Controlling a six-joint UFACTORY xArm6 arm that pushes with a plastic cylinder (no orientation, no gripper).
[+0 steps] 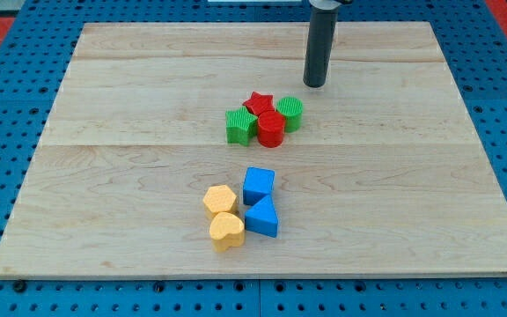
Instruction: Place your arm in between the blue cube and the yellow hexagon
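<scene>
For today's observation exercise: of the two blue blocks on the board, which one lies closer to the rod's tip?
The blue cube, the upper of the two. The blue triangular block lies below it, farther from my tip, which is beyond the red-and-green cluster.

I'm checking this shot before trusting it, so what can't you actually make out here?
- The rod above my tip: cut off by the view's top edge, so the arm is unseen.
- Green block at the cluster's right: partly hidden behind the red cylinder.
- Gap between blue cube and yellow hexagon: too narrow to tell if they touch.
- Blue-mat surroundings: cropped on all sides.
</scene>
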